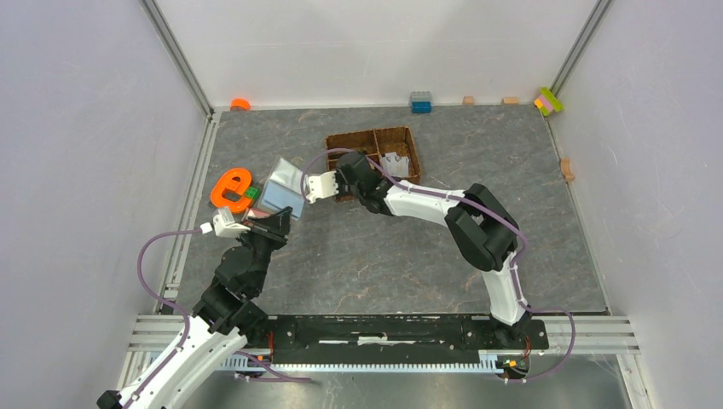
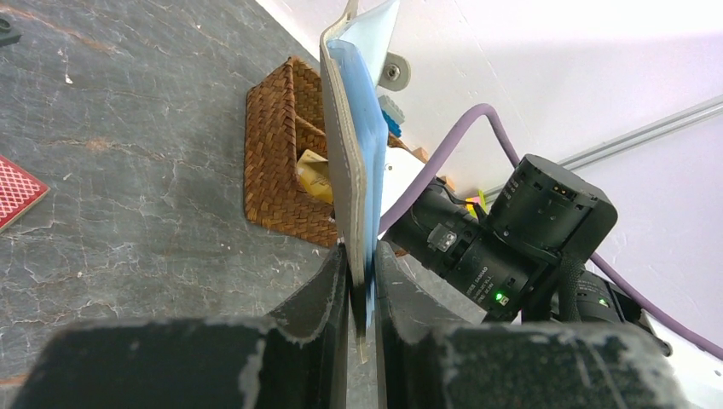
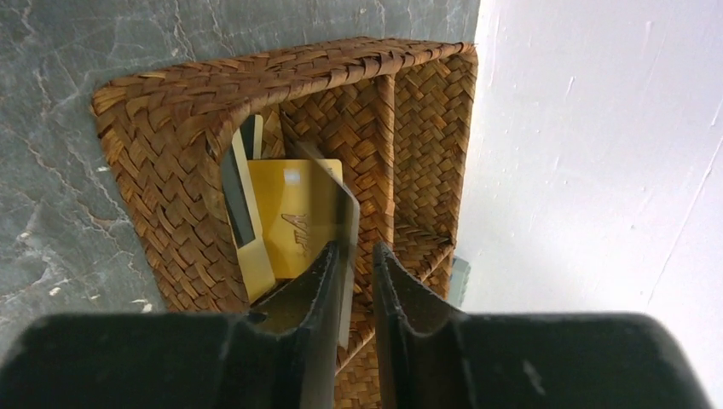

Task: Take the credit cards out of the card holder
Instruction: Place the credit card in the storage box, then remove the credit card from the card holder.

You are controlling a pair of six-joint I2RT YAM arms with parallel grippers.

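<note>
Grey table (image 1: 384, 256), woven basket (image 1: 367, 133) at upper centre.
Left gripper (image 2: 360, 260) pinches card holder (image 2: 349, 145); right gripper (image 3: 351, 256) releases blurred, half-hidden credit card (image 3: 343, 204).

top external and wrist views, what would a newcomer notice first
The left gripper clamps the grey card holder by its edge, left of the woven basket. The right gripper releases a credit card edge-on, aimed at a basket compartment where gold cards lean.
</note>
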